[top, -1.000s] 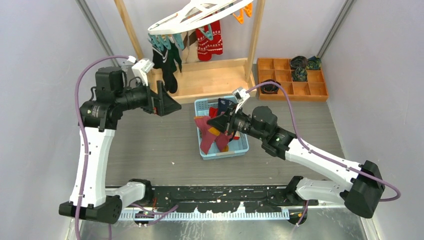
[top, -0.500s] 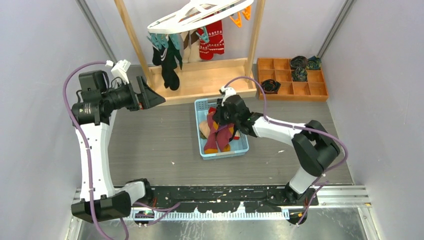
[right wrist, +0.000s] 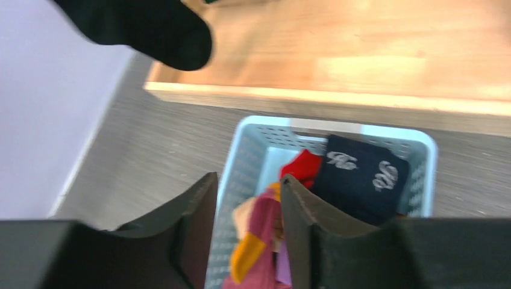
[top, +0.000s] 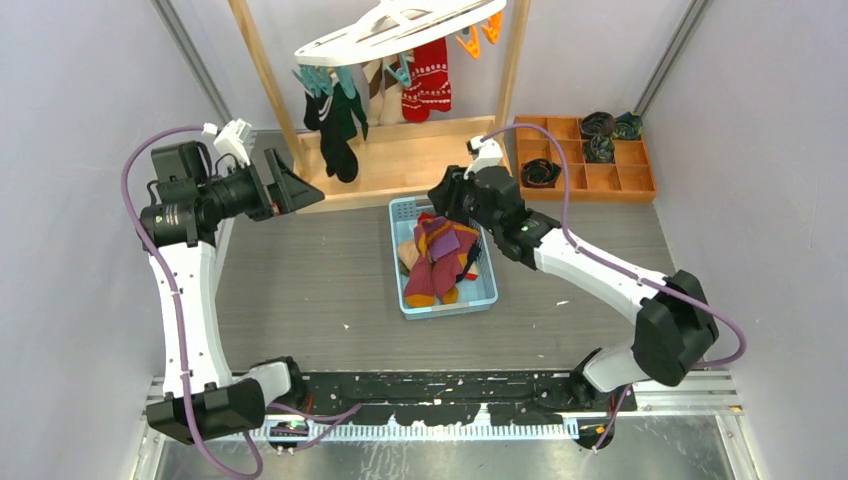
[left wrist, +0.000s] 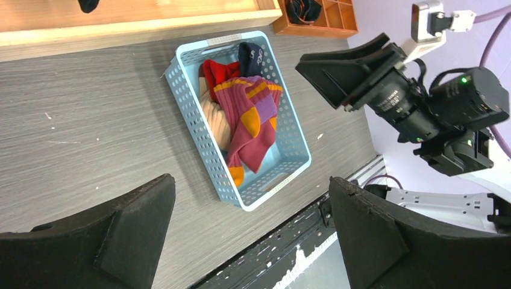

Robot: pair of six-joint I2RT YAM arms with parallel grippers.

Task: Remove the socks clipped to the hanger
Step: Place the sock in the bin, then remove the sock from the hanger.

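Overhead, socks [top: 335,125] hang clipped to the white hanger [top: 395,28]; others lie in the blue basket [top: 447,307] on the desk [top: 300,290]. The right gripper [right wrist: 248,183] hovers above the basket, jaws partly apart and empty. The left gripper [top: 298,188] stands wide open, holding nothing.

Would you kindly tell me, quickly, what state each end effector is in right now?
Left end effector: open, holding nothing.
Right end effector: open, holding nothing.

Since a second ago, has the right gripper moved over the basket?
Yes. The right gripper has shifted from above the middle of the basket toward its far end, nearer the wooden rack base.
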